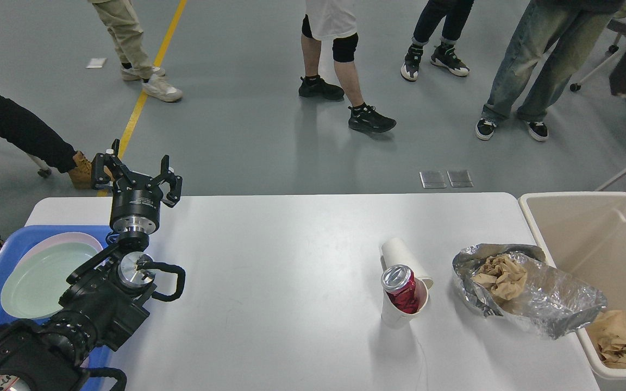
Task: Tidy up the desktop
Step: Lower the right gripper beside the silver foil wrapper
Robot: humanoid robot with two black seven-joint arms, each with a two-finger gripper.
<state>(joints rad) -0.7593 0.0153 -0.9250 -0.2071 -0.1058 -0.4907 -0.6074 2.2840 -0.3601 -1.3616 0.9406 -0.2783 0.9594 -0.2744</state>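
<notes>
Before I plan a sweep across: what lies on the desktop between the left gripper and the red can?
Nothing: in the head view the desktop is bare between the left gripper and the can.

Lab hall: line-marked grey floor (269, 141)

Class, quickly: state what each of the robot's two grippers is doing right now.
Left gripper: open, holding nothing, above the large white rectangular desktop's far left corner.
Right gripper: moving, partly in view at the head view's upper right edge.
</notes>
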